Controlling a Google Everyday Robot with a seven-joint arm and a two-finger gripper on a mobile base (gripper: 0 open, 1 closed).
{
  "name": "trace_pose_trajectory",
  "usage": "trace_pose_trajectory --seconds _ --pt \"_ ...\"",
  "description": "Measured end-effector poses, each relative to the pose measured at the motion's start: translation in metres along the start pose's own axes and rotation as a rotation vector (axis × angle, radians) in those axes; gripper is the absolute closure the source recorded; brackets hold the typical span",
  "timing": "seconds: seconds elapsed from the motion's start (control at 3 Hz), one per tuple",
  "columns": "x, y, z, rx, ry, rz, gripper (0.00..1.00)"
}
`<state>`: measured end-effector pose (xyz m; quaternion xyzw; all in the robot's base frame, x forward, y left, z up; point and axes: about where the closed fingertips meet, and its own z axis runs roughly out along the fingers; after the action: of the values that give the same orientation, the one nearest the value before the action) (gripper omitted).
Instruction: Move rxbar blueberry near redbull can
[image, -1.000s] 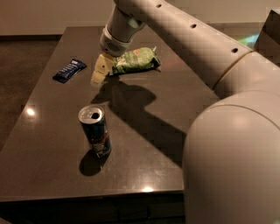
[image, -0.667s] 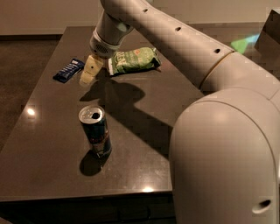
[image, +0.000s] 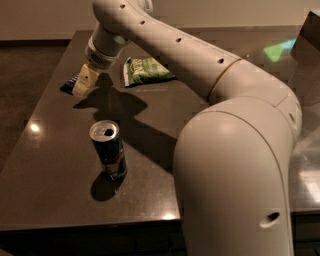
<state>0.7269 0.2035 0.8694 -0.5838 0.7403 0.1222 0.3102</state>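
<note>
1. Since a second ago the arm (image: 165, 45) has swung left. The gripper (image: 84, 82) has left the end of the chip bag (image: 147, 71) and now sits at the bar (image: 68, 87). The can and the bag have not moved.
2. In the camera view the gripper is low over the far left part of the table (image: 55, 195) and covers the bar's right end. We cannot tell how far open it is, but it does not have hold of the bar.
3. The bar lies flat near the far left edge, and only its dark blue left part shows.
4. The can (image: 108, 150) stands upright near the table's front, well apart from the bar. Its tab hole is dark, so we cannot see what is inside.
5. The green bag lies flat at the far side, right of the gripper.
</note>
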Motion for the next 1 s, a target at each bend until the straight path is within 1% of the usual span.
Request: trace_pose_trajectory --seconds 0.33,0.67,1.0 --pt "-0.015 0.001 0.015 0.009 -0.015 0.002 0.00" --pt "-0.017 -0.004 0.044 -0.017 -0.002 0.020 0.00" --pt "-0.018 -0.004 0.045 -0.015 -0.004 0.023 0.00"
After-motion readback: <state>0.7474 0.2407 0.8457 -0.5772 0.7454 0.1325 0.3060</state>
